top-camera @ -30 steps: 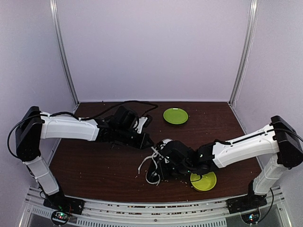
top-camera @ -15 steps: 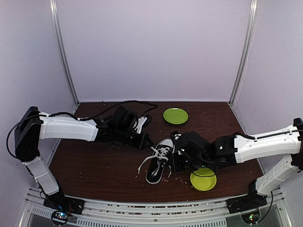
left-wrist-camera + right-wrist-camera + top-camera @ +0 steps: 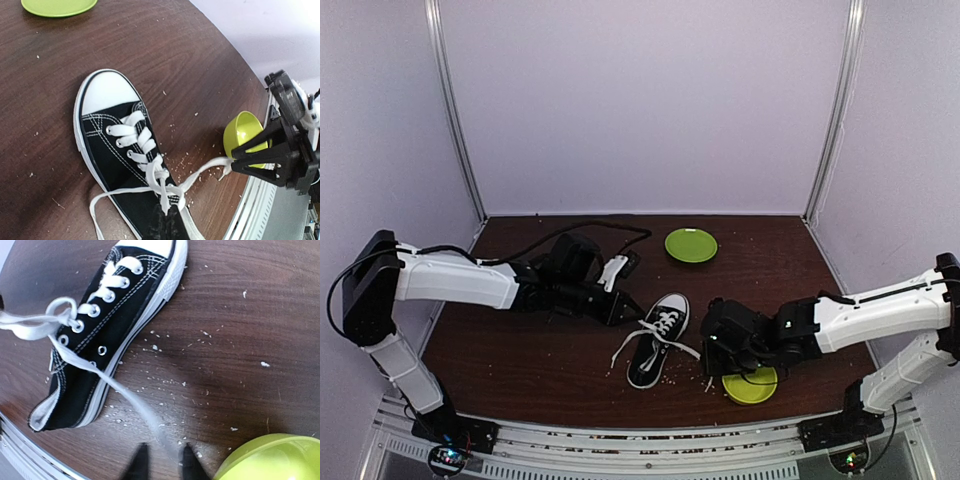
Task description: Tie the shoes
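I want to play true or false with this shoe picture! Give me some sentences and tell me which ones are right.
1. The sneaker stands on its sole on the table. True.
2. The laces are tied in a neat bow. False: there is no bow, and long strands trail out to both sides.
3. Two green dishes are on the table. True: a plate at the back and a bowl at the front.
4. The sneaker sits inside the bowl. False: it is on the wood beside it.
5. The left gripper is wide open. False: it is shut, with a lace running into its tips.
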